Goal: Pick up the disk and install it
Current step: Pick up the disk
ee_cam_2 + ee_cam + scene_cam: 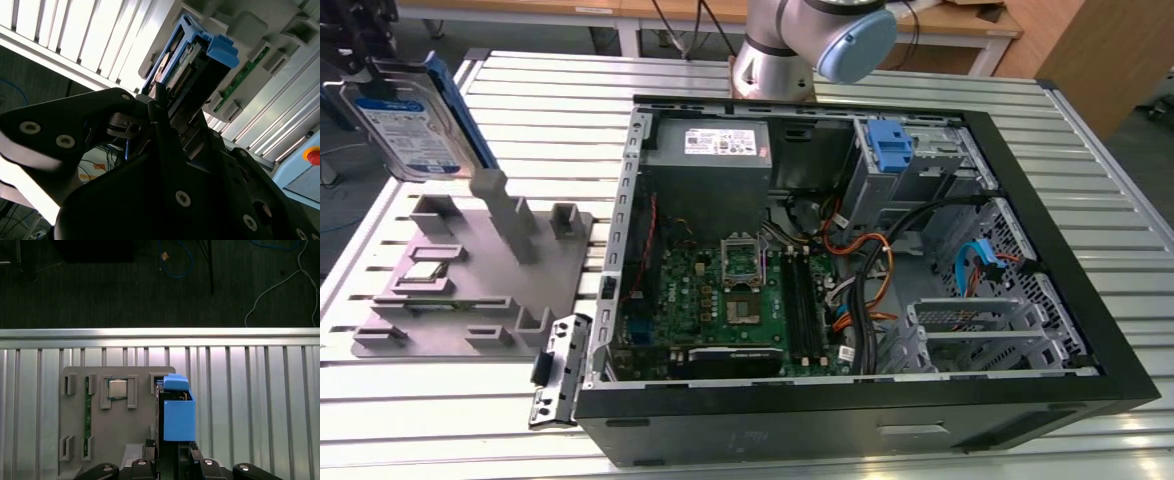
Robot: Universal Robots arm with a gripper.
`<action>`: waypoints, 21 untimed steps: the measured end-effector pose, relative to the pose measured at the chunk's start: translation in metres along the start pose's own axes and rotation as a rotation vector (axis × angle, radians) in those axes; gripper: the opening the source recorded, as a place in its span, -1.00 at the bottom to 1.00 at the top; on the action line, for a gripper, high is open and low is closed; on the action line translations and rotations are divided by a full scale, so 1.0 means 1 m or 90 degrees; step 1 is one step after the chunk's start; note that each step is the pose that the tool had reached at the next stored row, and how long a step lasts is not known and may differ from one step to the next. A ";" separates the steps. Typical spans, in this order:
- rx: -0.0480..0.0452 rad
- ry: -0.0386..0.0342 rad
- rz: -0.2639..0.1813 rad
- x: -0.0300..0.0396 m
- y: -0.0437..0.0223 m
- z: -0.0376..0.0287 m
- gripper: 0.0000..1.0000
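Disk [406,128], flat silver metal, blue plastic rails [459,115], clamped between black jaws

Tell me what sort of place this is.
Probably a robotics lab bench for computer assembly: an open computer case and a grey parts fixture on a slatted metal table, with a robot arm mounted there.

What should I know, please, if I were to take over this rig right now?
The hand is shut on the disk, which it grips edge-on.
The disk is held above the grey fixture at the exterior view's left, outside the open computer case.
Done: the disk is grasped and appears lifted off the fixture.
Left: the disk is not yet in the case.
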State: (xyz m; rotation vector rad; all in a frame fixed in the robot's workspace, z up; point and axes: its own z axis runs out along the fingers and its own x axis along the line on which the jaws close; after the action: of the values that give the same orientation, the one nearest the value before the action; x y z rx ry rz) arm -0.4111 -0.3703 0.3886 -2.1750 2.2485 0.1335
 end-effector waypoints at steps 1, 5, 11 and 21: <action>0.0000 0.0000 0.000 -0.0001 0.0001 -0.0020 -0.30; 0.0001 -0.0001 0.000 -0.0005 0.0004 -0.0071 -0.30; 0.0000 0.0000 0.000 -0.0005 0.0004 -0.0077 -0.30; 0.0000 0.0000 0.000 -0.0016 0.0013 -0.0237 -0.30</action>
State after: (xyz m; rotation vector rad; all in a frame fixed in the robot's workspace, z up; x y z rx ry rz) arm -0.4111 -0.3703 0.4124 -2.1750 2.2484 0.1335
